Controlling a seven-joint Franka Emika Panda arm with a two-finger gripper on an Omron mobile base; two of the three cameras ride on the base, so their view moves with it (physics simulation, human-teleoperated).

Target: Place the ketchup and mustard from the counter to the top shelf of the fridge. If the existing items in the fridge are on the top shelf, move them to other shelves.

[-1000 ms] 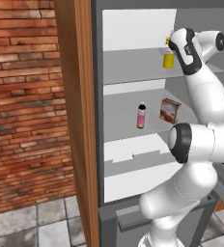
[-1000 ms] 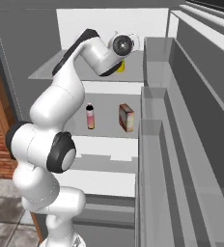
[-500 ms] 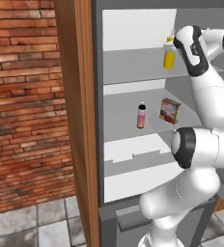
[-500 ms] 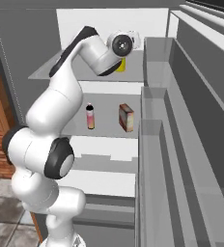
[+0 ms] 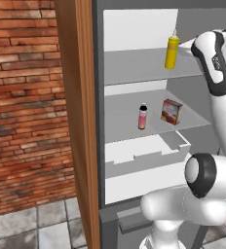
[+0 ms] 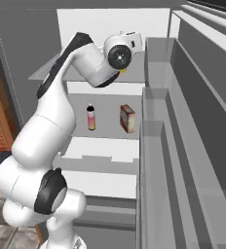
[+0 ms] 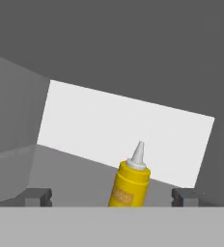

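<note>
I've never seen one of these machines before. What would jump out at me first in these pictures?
Probably the yellow mustard bottle, standing upright alone on the top shelf of the open fridge, right in front of the big white robot arm. Its gripper sits open, backed away from the bottle, not squeezing it. One shelf down stand a small pink bottle and a reddish-brown box.

Mustard [image 5: 172,51] on top shelf [image 5: 134,68]; pink bottle [image 5: 142,116], box [image 5: 171,111] below.
</note>
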